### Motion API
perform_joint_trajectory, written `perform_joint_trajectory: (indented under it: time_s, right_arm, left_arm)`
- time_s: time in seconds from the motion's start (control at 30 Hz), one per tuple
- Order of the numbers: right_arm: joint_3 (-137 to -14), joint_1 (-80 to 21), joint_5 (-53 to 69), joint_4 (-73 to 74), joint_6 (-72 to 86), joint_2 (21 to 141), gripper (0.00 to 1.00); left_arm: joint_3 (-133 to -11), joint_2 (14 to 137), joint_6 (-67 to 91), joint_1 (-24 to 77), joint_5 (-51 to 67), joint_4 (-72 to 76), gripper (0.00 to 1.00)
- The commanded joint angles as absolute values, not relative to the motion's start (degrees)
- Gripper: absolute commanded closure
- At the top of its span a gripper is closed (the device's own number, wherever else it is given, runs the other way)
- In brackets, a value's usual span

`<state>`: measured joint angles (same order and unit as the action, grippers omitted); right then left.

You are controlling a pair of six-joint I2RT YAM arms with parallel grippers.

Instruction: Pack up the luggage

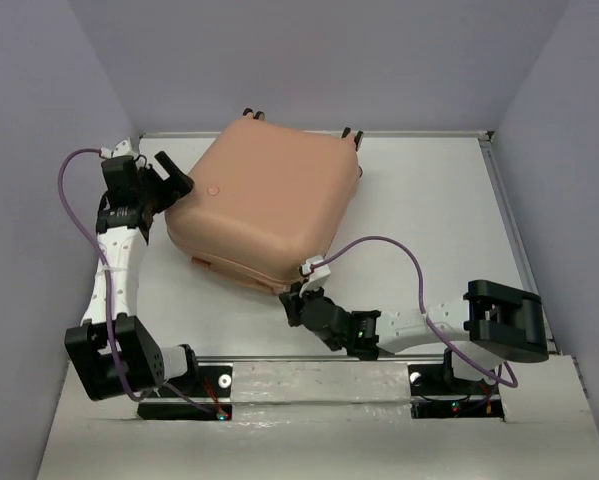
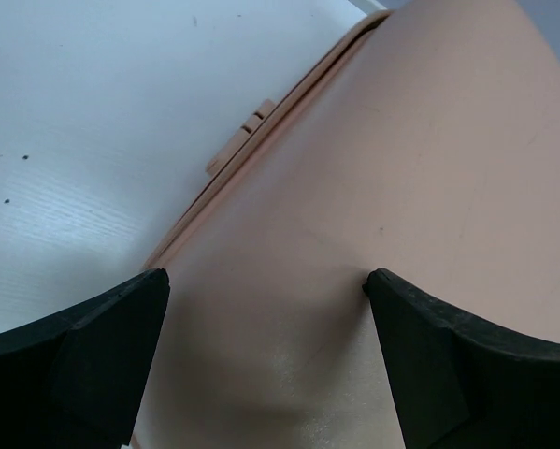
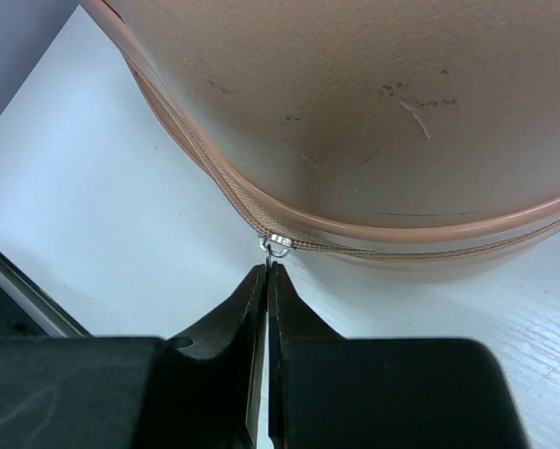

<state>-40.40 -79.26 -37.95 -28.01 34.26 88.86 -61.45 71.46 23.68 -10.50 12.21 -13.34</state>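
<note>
One luggage [image 1: 264,205], peach-pink hard shell, lid down, lying flat and skewed on the table [image 1: 429,200], from centre toward 11 o'clock in the top view

- Round button mark [image 1: 211,189] on the shell near its 9 o'clock corner
- Black wheels [image 1: 251,114] showing along the far edge, at 12 and 1 o'clock
- Small pink tab [image 2: 237,140] projecting from the seam on the near-left side
- Dark scuffs [image 3: 410,94] on the shell above the near corner

Left gripper [image 1: 175,172]: at the case's 9 o'clock corner, jaws spread wide with shell filling the gap between them; contact cannot be told.

Right gripper [image 3: 265,276]: at the case's 6 o'clock corner, jaws pressed together, pinching the metal zip pull [image 3: 277,245] at their tips. The zip track runs along the seam to either side of it.

Surroundings: white matt tabletop with faint wood grain and a few dark specks. Plain lavender-grey walls [image 1: 39,100] at 9, 12 and 3 o'clock. Purple cables [image 1: 74,200] looping off both arms. Silver mounting strip [image 1: 309,375] at 6 o'clock, carrying both bases
</note>
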Motion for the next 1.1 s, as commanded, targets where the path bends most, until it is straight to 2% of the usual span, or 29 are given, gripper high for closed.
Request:
perform_joint_trajectory:
  time_s: [0.0,0.07,0.17,0.2,0.27,0.43,0.53,0.7,0.8,0.83,0.87,0.93,1.07]
  right_arm:
    - [-40.78,-82.0,-32.52,-30.94,34.54,86.84,0.93]
    - [-41.48,-82.0,-32.08,-30.15,33.67,87.01,0.93]
    - [-44.29,-82.0,-31.64,-29.09,32.52,88.85,0.93]
    - [-46.99,-82.0,-30.77,-28.48,31.13,89.73,0.93]
    - [-51.04,-82.0,-29.19,-27.34,29.1,93.4,0.93]
    - [-68.69,-82.0,-21.56,-23.73,21.64,102.12,0.93]
    - [-74.77,-81.3,-14.98,-25.48,20.39,106.34,0.93]
    - [-77.17,-79.01,-6.25,-30.5,22.15,109.51,0.93]
    - [-75.68,-79.01,-2.73,-30.07,23.81,108.47,0.93]
    - [-71.58,-79.01,-1.94,-20.49,26.6,100.71,0.37]
    - [-69.98,-79.01,-1.93,-17.87,26.63,100.64,0.23]
    - [-66.03,-79.01,-1.67,-13.81,27.51,90.86,0.06]
    - [-55.74,-79.01,-4.3,-6.61,29.53,74.3,0.0]
  left_arm:
    - [-62.15,74.78,20.04,-9.33,24.84,-13.01,0.01]
    - [-59.0,75.85,20.3,-6.69,25.22,-11.35,0.01]
    - [-50.3,76.29,24.33,2.43,26.71,-4.5,0.02]
    - [-45.31,76.12,26.26,5.59,29.76,1.17,0.03]
    - [-42.55,75.76,29.08,7.2,32.94,3.6,0.04]
    - [-39.64,70.94,29.53,7.91,36.82,2.92,0.05]
    - [-39.46,66.72,27.78,7.91,37.97,-0.95,0.05]
    - [-39.55,61.01,21.98,5.02,33.67,-8.6,0.03]
    - [-38.06,59.59,22.15,3.43,33.57,-7.65,0.03]
    - [-37.88,59.42,22.67,3.34,30.79,-6.34,0.03]
    - [-37.88,59.5,22.68,3.25,30.15,-6.33,0.03]
    - [-38.84,59.85,22.59,3.25,27.96,-6.15,0.03]
    - [-40.25,60.03,22.32,3.16,23.21,-6.07,0.02]
